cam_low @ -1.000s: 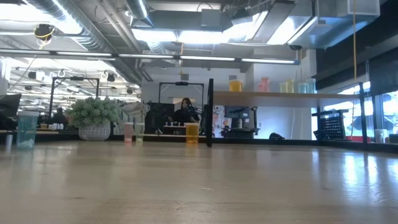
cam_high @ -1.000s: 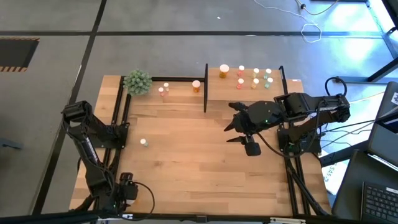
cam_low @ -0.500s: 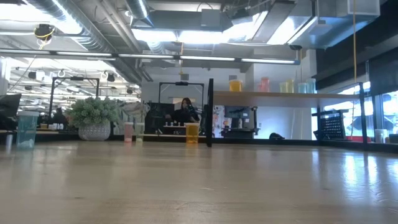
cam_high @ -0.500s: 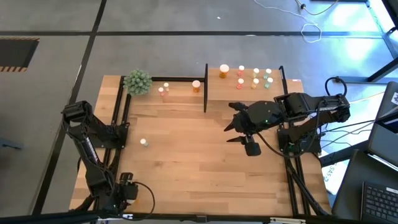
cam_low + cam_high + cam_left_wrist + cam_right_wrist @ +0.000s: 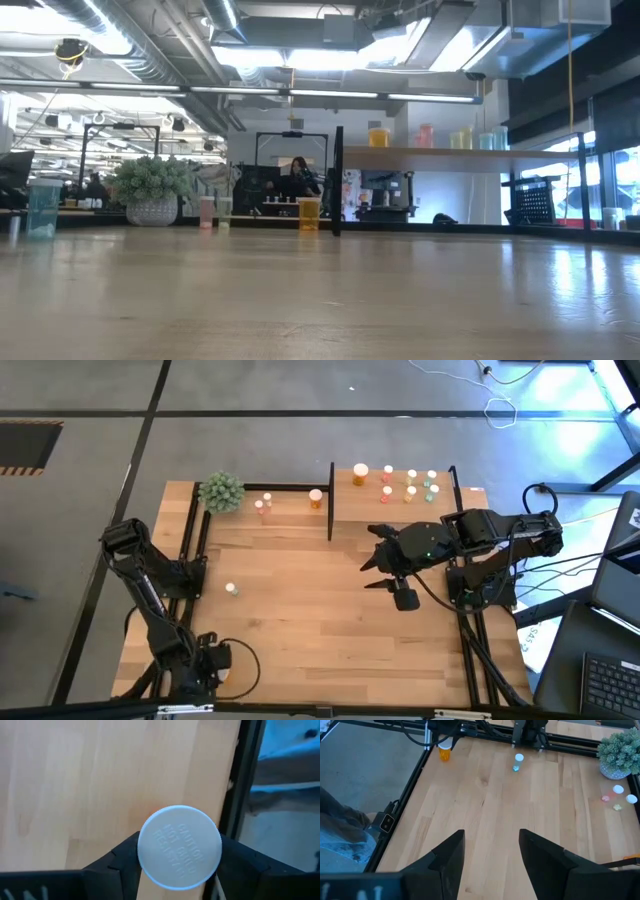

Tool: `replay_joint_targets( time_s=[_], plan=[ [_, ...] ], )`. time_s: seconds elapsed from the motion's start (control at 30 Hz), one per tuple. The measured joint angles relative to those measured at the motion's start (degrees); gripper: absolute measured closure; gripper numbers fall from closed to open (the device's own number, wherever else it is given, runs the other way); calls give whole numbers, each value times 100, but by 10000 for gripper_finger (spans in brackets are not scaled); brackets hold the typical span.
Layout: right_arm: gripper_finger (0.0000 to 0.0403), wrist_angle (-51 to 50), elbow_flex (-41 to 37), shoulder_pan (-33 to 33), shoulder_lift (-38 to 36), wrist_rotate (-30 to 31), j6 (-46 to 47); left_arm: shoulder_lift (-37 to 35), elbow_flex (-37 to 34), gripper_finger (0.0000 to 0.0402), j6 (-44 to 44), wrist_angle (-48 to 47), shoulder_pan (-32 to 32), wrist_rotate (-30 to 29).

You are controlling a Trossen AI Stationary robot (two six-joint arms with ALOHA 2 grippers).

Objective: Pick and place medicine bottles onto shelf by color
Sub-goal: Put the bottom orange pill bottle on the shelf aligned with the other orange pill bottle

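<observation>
High view: pale butcher-block tabletop on grey concrete floor. Left gripper, near corner, jaws clamping an orange medicine bottle by its round white embossed cap. Fuzzy plant ball at the far edge. Shelf, black-posted, carries small capped bottles. Right gripper hovers mid-table, jaws apart, empty.

The left arm's near-corner section has shifted slightly along the table's near edge toward the centre, and its upper links have re-angled. The left gripper, low at that corner, now has its jaws narrowed against the white round cap of an orange medicine bottle. No other displacement observed.
</observation>
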Motion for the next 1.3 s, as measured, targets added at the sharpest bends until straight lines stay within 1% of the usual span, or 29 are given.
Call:
replay_joint_targets(
  time_s=[0.13,0.23,0.33,0.5,0.57,0.73,0.87,0.97,1.07,1.2,1.3],
  plan=[
    [212,-3,0,0,0,1,-13,-277,0,201,33,-17,314,17],
    [212,-4,0,-1,0,1,-16,-565,0,201,228,-24,570,22],
    [212,-30,0,1,0,14,-18,-920,0,201,349,-210,875,122],
    [212,-166,0,0,-5,159,-17,-1593,0,201,552,-559,1409,116],
    [212,-224,0,1,-31,321,-18,-1843,0,201,746,-633,1656,73],
    [212,-531,-2,-1,-260,944,-14,-2392,4,201,1250,-840,2410,29],
    [212,-558,-2,-8,-521,1012,-1,-2611,57,201,1786,-1044,3084,30],
    [212,-564,-2,-8,-696,1010,-18,-2610,465,202,2335,-1617,3584,79],
    [212,-576,-2,-8,-818,1010,-18,-2517,1068,202,2990,-2218,4087,77],
    [212,-727,0,-8,-897,1029,-11,-2309,1868,202,3737,-2745,4826,74],
    [212,-921,0,-14,-915,1345,-3,-2082,2530,202,4357,-3104,5357,88]
  ],
)
